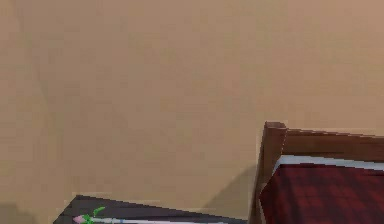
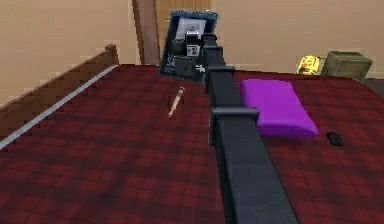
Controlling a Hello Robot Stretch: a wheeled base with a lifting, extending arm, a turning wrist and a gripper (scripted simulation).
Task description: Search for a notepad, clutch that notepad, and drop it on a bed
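The tool (image 2: 201, 54) holds the notepad (image 2: 180, 48) at the arm side view's upper middle, hanging clear above the bed (image 2: 90, 145). Finding and grasping look done; only dropping it there is left.

On bed (image 2: 100, 150): pillow (image 2: 278, 106) (pencil (image 2: 177, 101) left of arm (image 2: 240, 140)).

Bare tan wall (image 1: 150, 90) ahead
Wooden headboard (image 1: 271, 160) and red-checked bed (image 1: 325, 195) lower right; dark surface (image 1: 135, 212) bearing a small green-pink thing (image 1: 95, 216) bottom left
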